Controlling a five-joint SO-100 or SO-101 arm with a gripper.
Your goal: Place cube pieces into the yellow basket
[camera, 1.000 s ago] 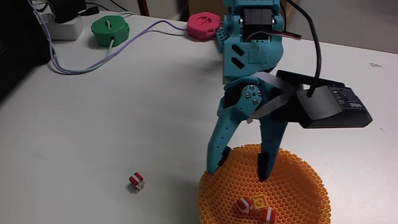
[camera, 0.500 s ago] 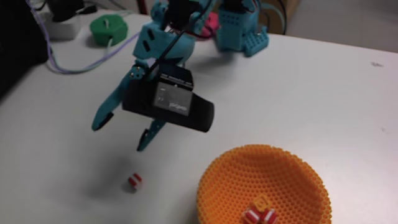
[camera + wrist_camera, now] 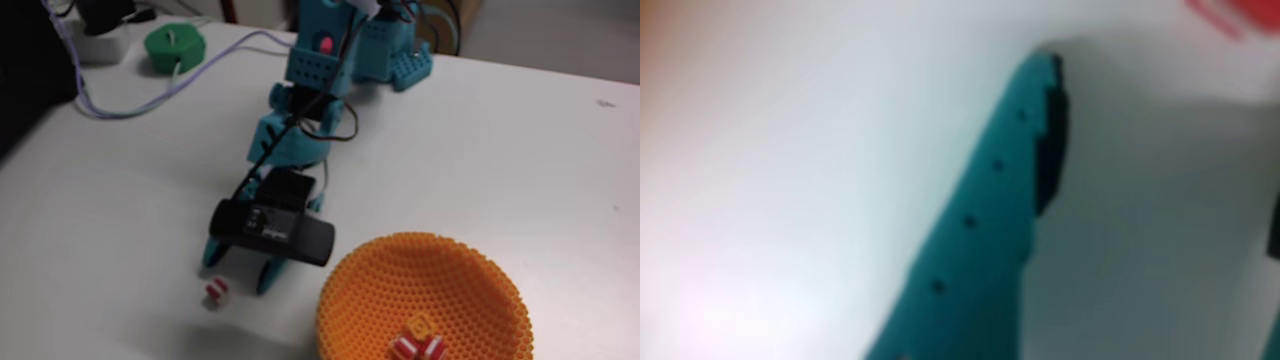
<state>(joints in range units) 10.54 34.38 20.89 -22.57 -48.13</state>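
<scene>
- Yellow basket [image 3: 425, 290]: round honeycomb-lattice bowl, standing on the white counter [image 3: 520, 150] at the lower right of the fixed view.
- Cube pieces in the basket [image 3: 417, 340]: two red-and-white and one yellow-orange, clustered together on its floor near the front wall.
- Loose cube piece [image 3: 217, 291]: red with white stripes, on the counter left of the basket, well apart from it.
- Fingers [image 3: 240, 268]: teal, spread apart, tips down at the counter, just right of and above the loose cube piece, between it and the basket; nothing held.
- Wrist view: one teal finger [image 3: 985, 210], blurred, against the counter.
- Green disc [image 3: 174, 44]: far from the basket, at the upper left.
</scene>
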